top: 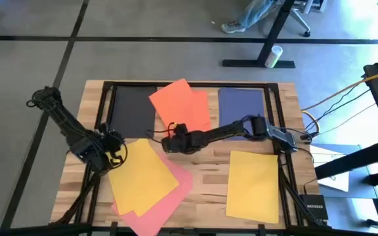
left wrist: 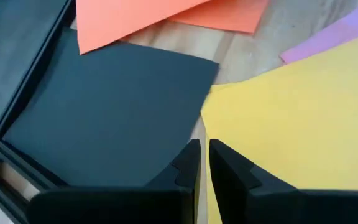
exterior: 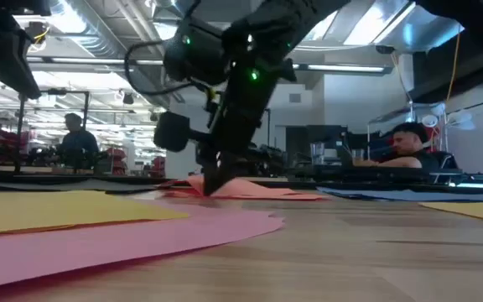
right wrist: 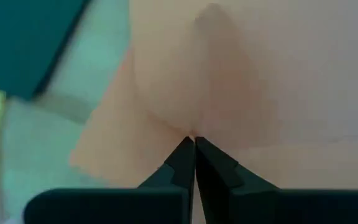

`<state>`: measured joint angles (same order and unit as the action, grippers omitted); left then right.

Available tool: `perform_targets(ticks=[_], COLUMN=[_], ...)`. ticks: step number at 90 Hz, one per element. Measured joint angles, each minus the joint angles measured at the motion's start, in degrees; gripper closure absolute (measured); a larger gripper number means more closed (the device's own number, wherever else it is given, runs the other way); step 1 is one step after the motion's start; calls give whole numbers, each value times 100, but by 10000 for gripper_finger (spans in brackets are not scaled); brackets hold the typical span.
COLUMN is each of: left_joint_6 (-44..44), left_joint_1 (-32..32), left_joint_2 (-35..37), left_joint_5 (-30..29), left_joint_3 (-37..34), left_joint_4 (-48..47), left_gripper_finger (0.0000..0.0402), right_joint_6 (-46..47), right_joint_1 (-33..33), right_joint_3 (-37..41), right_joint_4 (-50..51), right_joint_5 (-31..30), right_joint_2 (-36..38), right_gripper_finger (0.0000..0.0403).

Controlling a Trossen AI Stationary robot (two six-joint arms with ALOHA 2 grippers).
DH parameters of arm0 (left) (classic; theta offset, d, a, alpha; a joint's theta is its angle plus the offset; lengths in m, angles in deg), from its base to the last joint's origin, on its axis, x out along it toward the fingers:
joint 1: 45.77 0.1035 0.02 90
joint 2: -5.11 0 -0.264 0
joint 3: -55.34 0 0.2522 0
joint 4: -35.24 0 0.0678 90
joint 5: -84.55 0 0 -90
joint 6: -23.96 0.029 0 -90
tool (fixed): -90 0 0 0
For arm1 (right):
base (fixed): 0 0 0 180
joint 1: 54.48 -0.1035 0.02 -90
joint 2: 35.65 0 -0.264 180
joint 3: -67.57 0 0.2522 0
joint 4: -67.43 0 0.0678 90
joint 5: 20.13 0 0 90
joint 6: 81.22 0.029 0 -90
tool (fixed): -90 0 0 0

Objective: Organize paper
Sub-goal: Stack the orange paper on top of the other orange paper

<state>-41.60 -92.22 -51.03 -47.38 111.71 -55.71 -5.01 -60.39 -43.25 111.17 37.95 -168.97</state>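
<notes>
Black paper [top: 133, 108], two overlapping orange-red sheets [top: 184, 105] and a navy sheet [top: 241, 105] lie flat along the table's far side. A yellow sheet [top: 142, 176] lies on a pink one [top: 169, 196] at the near left, and another yellow sheet [top: 254, 185] at the near right. My right gripper [top: 170, 143] is shut on the orange-red paper [right wrist: 229, 74]. My left gripper [left wrist: 204, 152] hovers shut over the far edge of the left yellow sheet [left wrist: 291, 118], beside the black paper [left wrist: 110, 112]. My right gripper pinches the orange-red paper at its near edge [right wrist: 193, 129] between the two fingertips, coming from above and pointing down [exterior: 208, 186]. The paper puckers up into a small ridge at the tips, while the rest lies on the table. My left gripper: I cannot tell whether it touches the yellow sheet's edge [left wrist: 204, 134].
A black metal frame [top: 189, 84] runs around the table's far part and sides. Bare wood [top: 205, 174] shows between the two yellow sheets. Cables and a box [top: 317, 208] sit off the right edge. People sit in the room beyond [exterior: 405, 147].
</notes>
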Motion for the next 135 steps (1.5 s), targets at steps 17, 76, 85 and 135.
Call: perform_targets(ticks=[17, 76, 85, 135], left_joint_6=[56, -330, -550, -967], left_joint_1=[-1, -1397, -1687, -2246], left_joint_2=[0, -11, -11, -10], left_joint_5=[92, 451, 450, 431], left_joint_3=[0, -2, -2, -2], left_joint_4=[63, 340, 339, 283], left_gripper_finger=[382, 382, 382, 382], right_joint_6=[1060, 4134, 4536, 2256], right_joint_1=[-427, -1342, -1380, -1311], right_joint_3=[-1, -59, -59, -508], right_joint_4=[-13, 1010, 1594, 1477], right_joint_5=[-1036, -2320, -1874, -148], right_joint_2=[0, 4, 4, 4], right_gripper_finger=[402, 403, 403, 403])
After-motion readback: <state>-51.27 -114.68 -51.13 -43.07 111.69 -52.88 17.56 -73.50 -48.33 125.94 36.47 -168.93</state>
